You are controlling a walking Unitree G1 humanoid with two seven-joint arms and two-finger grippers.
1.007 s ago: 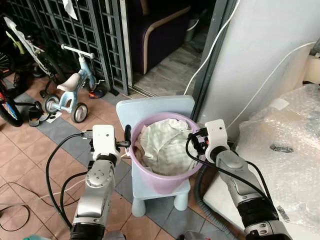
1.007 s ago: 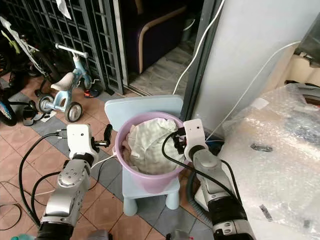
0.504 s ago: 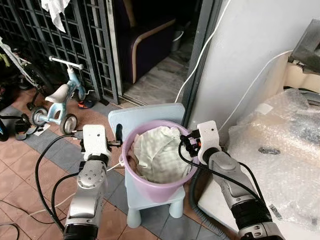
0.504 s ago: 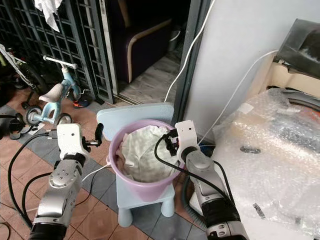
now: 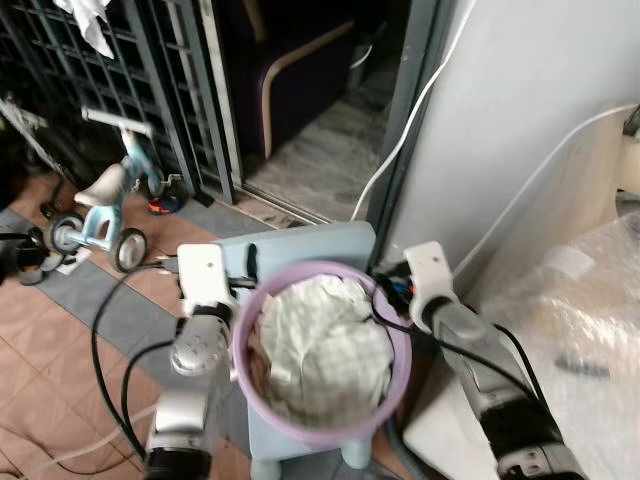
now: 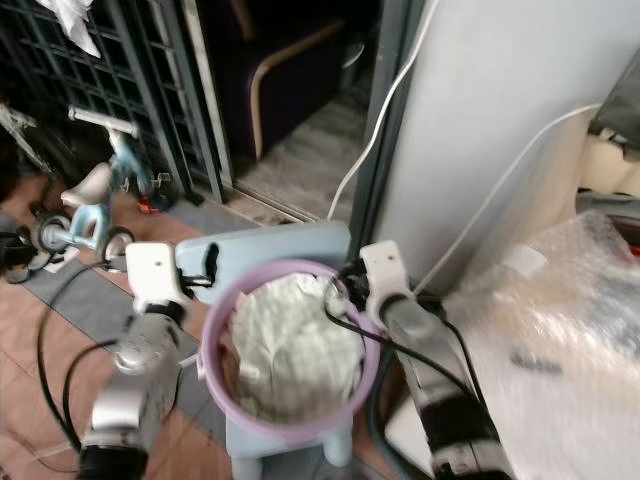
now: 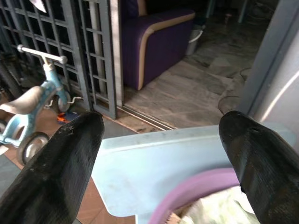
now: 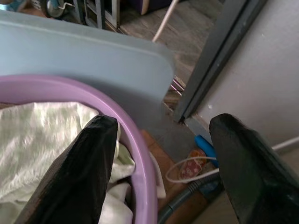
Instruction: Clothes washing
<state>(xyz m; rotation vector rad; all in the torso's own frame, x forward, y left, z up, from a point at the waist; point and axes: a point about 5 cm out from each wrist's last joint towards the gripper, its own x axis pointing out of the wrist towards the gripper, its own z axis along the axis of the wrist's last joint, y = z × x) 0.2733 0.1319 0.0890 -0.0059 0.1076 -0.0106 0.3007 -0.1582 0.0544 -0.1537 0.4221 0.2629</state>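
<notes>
Right wrist view shows my right gripper (image 8: 159,163) with its two black fingers spread wide apart, straddling the rim of the round lilac plastic laundry tub (image 8: 140,154): one finger sits inside over the crumpled pale-green checked cloth (image 8: 42,135), the other outside, and whether the pads touch the rim I cannot tell. My left gripper (image 7: 159,154) is also spread wide, held up at the tub's opposite side, with the pale blue plastic child's chair (image 7: 154,158) back showing between its fingers and nothing between the pads. From my head, the tub (image 5: 400,345) stands on the chair seat (image 5: 300,250), cloth heaped inside it nearly to the rim, my arms flanking it on either side. Behind the chair is a dark metal grille door (image 5: 170,90) standing beside an open doorway, with a small light-blue tricycle (image 5: 100,195) near the grille. To my right lies a bulky shape wrapped in clear bubble wrap (image 5: 590,330), and a white cable (image 5: 410,130) runs up the grey wall.
</notes>
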